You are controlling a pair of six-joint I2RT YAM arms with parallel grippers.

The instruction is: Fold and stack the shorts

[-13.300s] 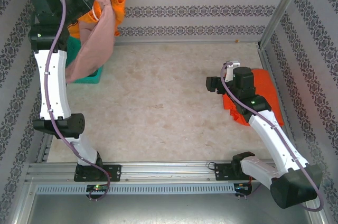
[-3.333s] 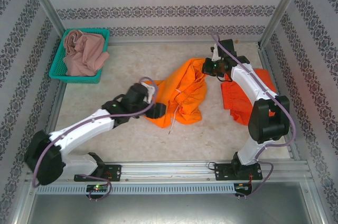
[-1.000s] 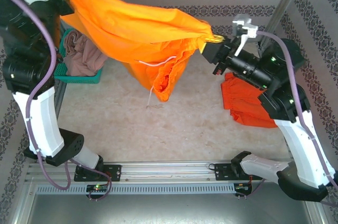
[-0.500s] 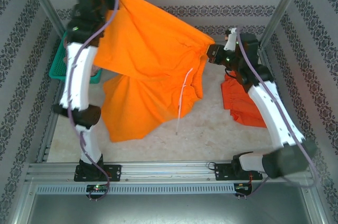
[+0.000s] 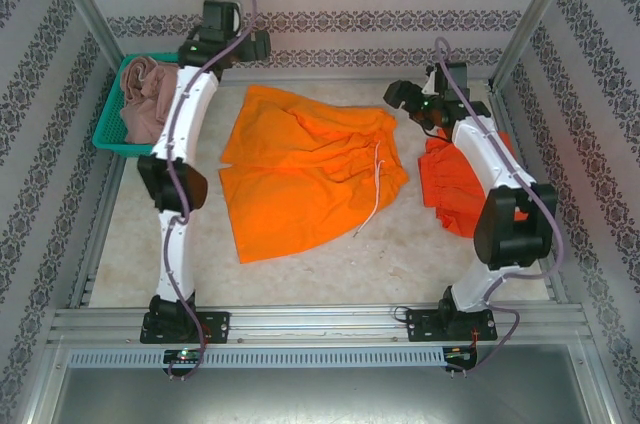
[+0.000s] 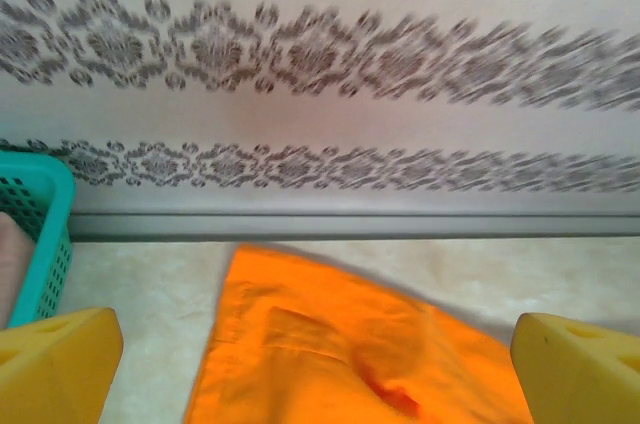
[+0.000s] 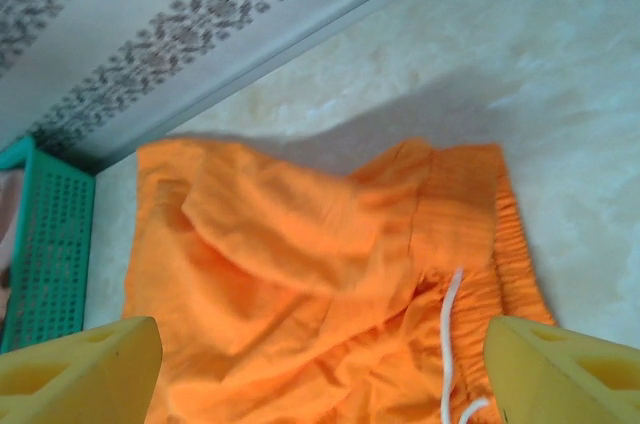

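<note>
Lying spread over the middle of the tabletop (image 5: 330, 254), toward its far edge, the bright orange shorts (image 5: 305, 169) are flat but wrinkled, with the waistband to the right. The red-orange shorts (image 5: 455, 189) lie folded at the right edge, partly under the right arm. The dusty pink shorts (image 5: 150, 104) are heaped in the teal basket (image 5: 110, 134) at the far-left corner. The left gripper (image 6: 320, 364) and right gripper (image 7: 320, 364) hang above the orange shorts' far side, jaws wide and empty. A white drawstring (image 5: 375, 189) trails from the waistband.

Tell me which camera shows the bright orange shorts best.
Top external: the bright orange shorts lie spread on the table, shown whole. The left wrist view catches a blurred edge; the right wrist view gets the waistband and white drawstring, cropped below.
</note>
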